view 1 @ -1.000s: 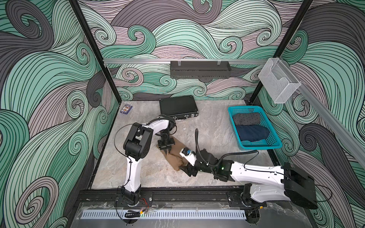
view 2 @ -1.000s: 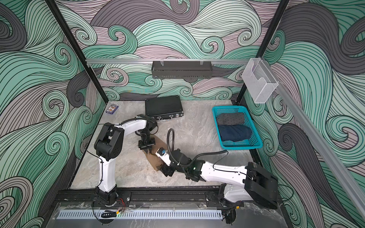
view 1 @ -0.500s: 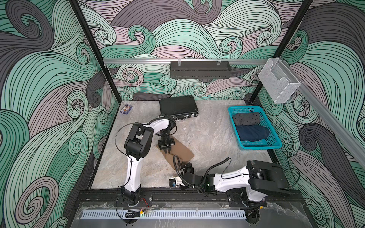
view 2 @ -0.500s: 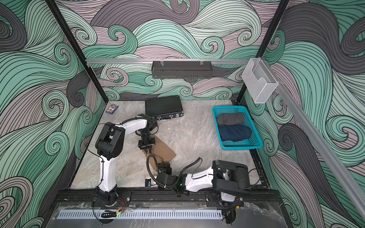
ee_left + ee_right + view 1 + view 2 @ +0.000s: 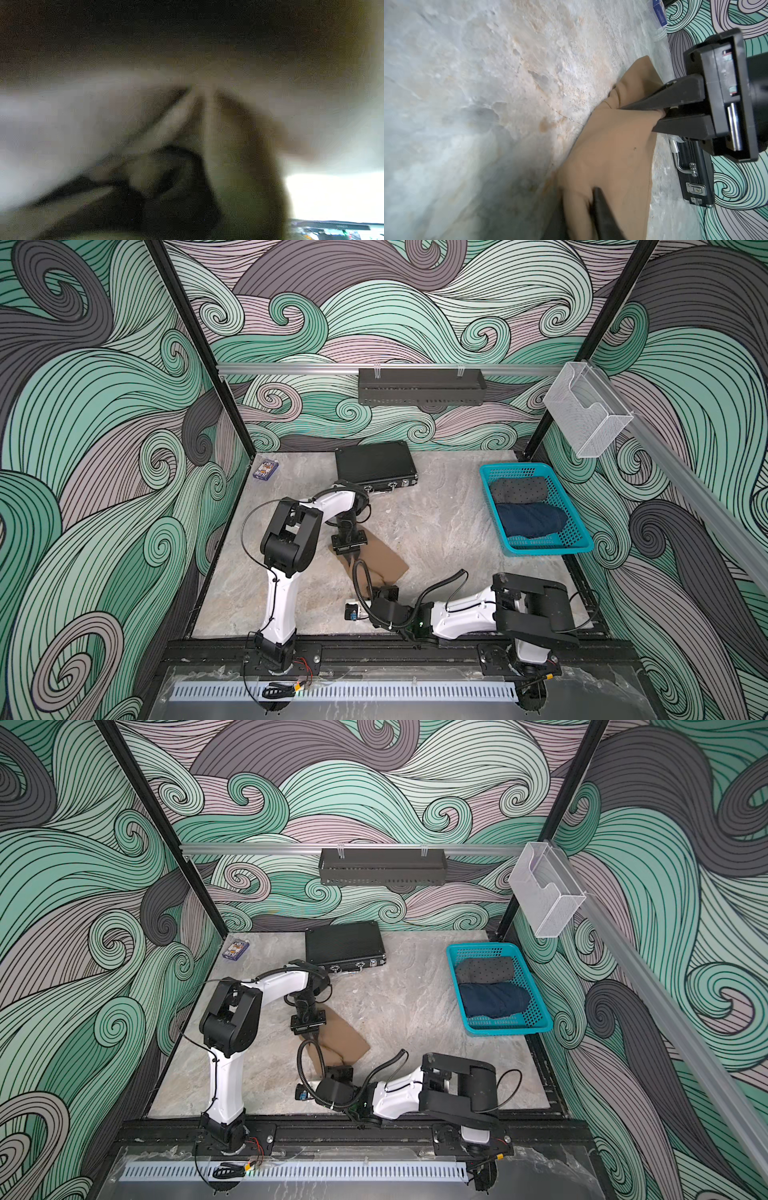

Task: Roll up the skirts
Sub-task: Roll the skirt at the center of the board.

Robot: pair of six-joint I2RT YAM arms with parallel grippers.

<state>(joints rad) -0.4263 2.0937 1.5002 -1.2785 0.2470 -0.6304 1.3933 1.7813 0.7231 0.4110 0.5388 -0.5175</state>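
Inspector: The walls (image 5: 124,448) on three sides carry a swirl pattern in teal, mauve and grey. And the floor?

Clerk: It is a grey marbled slab (image 5: 449,506), evenly lit. A silver rail (image 5: 291,369) crosses the back wall at upper centre, and a black perforated shelf (image 5: 422,386) hangs from it. A clear holder (image 5: 586,414) sits at upper right beside a black post (image 5: 582,352).
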